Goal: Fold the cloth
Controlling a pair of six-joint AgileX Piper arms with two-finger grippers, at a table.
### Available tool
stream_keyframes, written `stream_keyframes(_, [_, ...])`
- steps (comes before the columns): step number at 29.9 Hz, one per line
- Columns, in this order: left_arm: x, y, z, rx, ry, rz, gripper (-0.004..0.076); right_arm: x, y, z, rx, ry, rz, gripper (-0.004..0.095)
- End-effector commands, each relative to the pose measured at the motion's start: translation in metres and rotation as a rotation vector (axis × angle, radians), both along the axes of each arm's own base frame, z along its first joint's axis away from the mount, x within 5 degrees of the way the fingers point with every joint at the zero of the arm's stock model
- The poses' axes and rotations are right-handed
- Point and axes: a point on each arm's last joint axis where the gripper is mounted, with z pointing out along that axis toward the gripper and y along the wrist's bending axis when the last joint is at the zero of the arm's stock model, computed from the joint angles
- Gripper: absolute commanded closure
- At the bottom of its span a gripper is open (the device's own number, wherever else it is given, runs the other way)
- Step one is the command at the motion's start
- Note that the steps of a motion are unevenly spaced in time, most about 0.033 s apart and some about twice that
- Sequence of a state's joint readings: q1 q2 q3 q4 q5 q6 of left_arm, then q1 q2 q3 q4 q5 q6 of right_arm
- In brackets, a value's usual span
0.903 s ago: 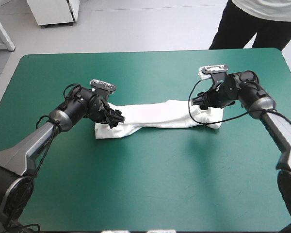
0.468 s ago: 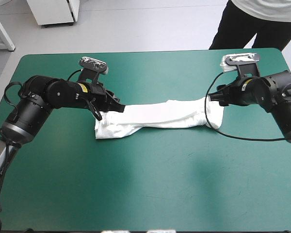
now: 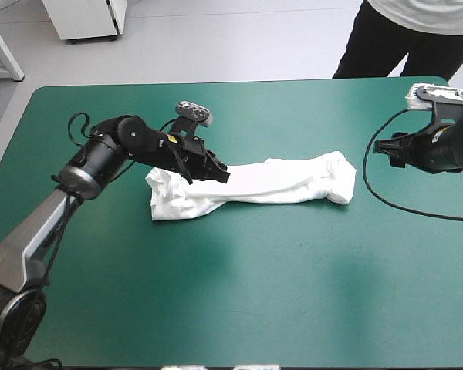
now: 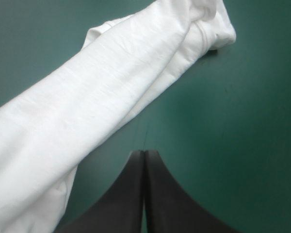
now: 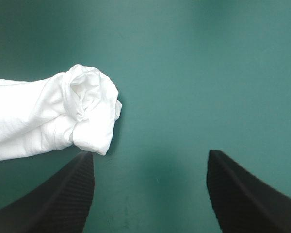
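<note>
High view of a teal-green tabletop (image 3: 239,308). A white T-shirt (image 3: 262,183) lies near its middle as a long, narrow band running left to right, its left end wider and looser. The left gripper (image 3: 214,173) hovers by that left part, its 2 black fingers pressed together on nothing. The right gripper (image 3: 384,146) sits well apart from the band's bunched right end, fingers spread. Lengthwise folding looks done. Folding the band across into a compact bundle seems left.
</note>
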State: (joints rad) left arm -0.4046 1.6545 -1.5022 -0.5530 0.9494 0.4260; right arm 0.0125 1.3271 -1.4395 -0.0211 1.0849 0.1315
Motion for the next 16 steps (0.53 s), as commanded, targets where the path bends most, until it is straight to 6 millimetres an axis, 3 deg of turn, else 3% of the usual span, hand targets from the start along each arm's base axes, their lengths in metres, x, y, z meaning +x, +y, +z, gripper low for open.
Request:
stream_keyframes(1, [0.010,-0.013,0.004,-0.063,-0.059,0.000,0.0734,0.004,-0.002,0.013,0.010,-0.091,0.015,0.0273])
stream_keyframes(5, [0.028,-0.031,-0.019,-0.035,-0.028,-0.032,0.0734,0.019,0.003,0.000,0.054,-0.052,0.051,0.0273])
stream_keyframes(8, [0.043,-0.042,-0.024,-0.030,-0.037,-0.042,0.0734,0.030,0.006,-0.010,0.076,-0.027,0.073,0.0273])
stream_keyframes(16, [0.083,-0.059,-0.059,0.038,0.037,-0.024,0.0734,0.054,0.009,-0.037,0.096,0.047,0.112,0.0273])
